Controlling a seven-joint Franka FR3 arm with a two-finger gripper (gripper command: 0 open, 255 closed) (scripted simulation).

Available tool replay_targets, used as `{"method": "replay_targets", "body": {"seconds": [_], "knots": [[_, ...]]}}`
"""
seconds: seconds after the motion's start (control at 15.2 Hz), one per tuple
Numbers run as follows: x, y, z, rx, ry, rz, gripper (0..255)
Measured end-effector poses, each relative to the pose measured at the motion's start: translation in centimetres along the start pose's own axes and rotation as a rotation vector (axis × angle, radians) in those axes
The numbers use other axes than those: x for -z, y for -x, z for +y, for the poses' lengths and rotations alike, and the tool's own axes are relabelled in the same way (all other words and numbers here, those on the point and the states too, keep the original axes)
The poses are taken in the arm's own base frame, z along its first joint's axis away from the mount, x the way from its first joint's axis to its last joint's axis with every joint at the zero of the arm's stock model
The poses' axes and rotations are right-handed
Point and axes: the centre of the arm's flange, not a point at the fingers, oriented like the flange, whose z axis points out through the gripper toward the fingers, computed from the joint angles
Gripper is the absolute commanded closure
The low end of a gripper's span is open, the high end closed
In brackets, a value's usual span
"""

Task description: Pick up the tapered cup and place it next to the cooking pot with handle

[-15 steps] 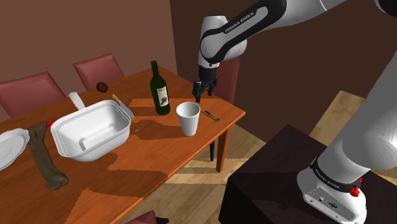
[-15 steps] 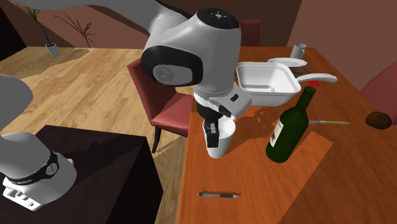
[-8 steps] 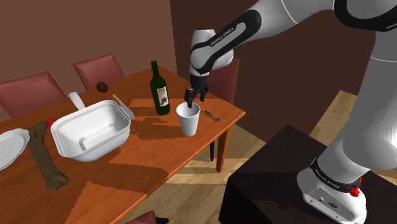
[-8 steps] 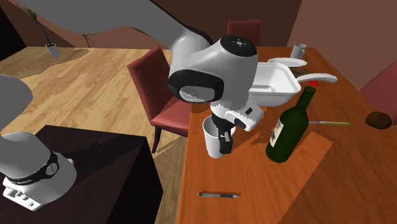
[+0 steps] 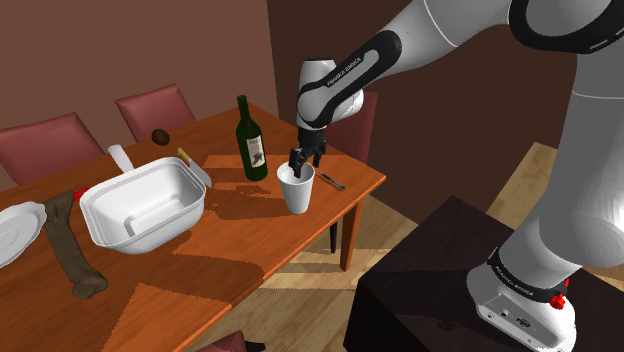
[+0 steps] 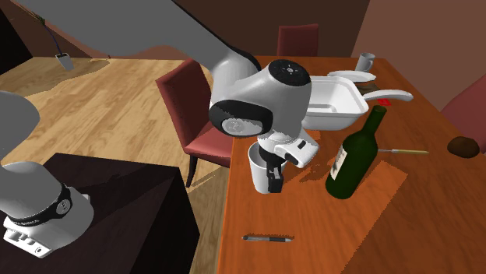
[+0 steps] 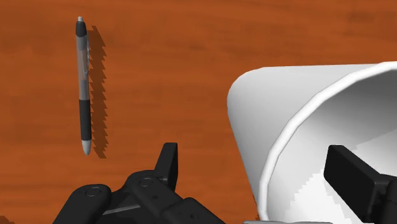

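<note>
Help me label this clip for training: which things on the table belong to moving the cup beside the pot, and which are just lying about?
In the job: white tapered cup; white pot with handle; gripper, its fingers open astride the cup's wall.

Lying about: green bottle; pen; white plate; brown lump.

In the shoulder view, the cup (image 5: 297, 189) stands on the table (image 5: 232, 252) near its edge. The bottle (image 5: 251, 141) is just behind the cup to its left, the pen (image 5: 332, 181) lies close on its right, and the pot (image 5: 163, 231) sits farther to its left.
</note>
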Motion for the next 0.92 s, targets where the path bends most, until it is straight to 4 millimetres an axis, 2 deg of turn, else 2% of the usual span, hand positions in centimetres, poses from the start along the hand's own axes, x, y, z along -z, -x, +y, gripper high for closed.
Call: {"method": "replay_targets", "body": {"seconds": [0.2,0.26,0.92], "knots": [[-0.02,-0.02,-0.01,0.0,0.0,0.0,0],[-0.02,-0.02,-0.01,0.0,0.0,0.0,255],[-0.02,-0.02,0.01,0.0,0.0,0.0,255]]}}
